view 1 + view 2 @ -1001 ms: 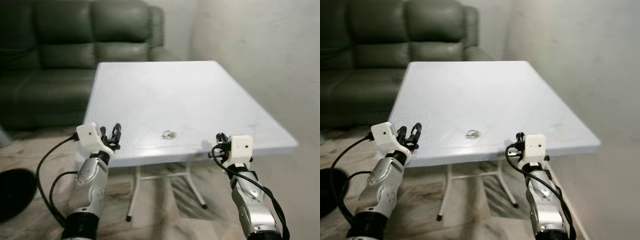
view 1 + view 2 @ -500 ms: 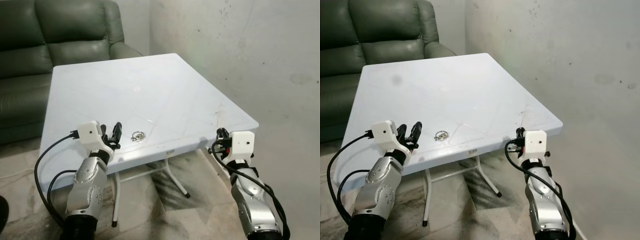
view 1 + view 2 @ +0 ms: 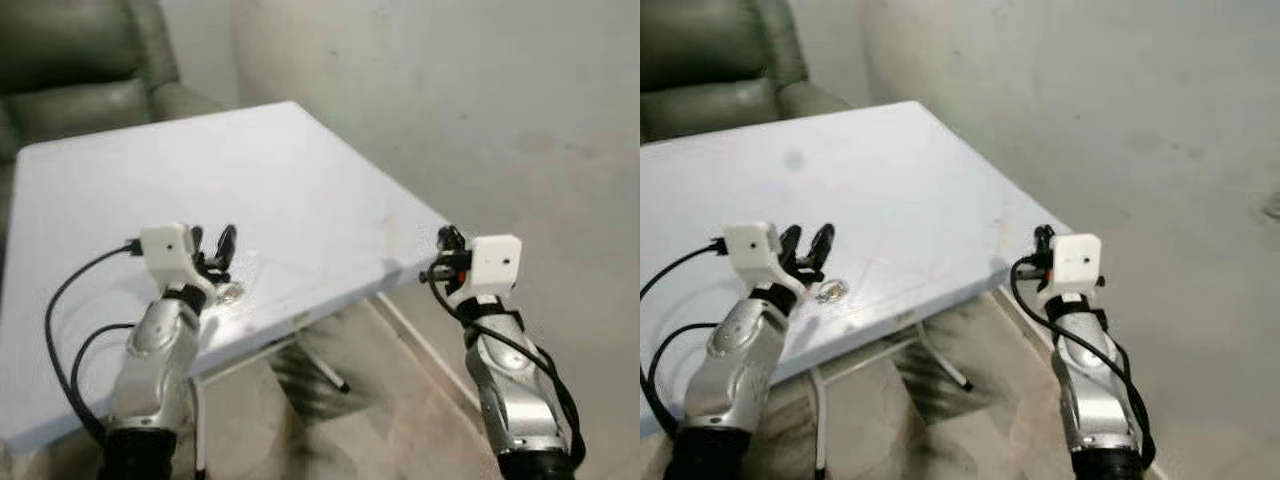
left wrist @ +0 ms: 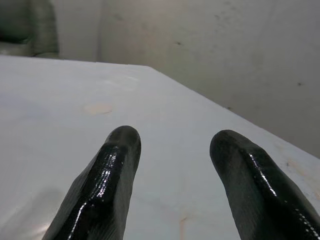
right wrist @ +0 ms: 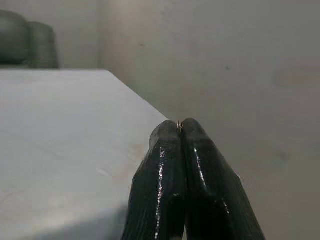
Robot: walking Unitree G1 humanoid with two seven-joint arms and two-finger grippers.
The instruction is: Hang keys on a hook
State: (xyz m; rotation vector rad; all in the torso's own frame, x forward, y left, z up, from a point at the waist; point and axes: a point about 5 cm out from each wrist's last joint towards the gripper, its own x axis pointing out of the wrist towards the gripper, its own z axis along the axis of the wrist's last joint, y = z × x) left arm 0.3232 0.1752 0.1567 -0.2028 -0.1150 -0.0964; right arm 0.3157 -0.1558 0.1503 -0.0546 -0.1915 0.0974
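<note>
The view had swung right (camera turn, keys unmoved): the keys (image 3: 829, 291) lay on the worktop (image 3: 300, 180), at 5 o'clock of the left gripper (image 3: 806, 240), jaws apart; right gripper (image 5: 181, 131) jaws together, no hook seen

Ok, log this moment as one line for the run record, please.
left tool: open, just above keys | keys: on white table, near front edge | right tool: shut, off table's corner | hook: unseen
</note>
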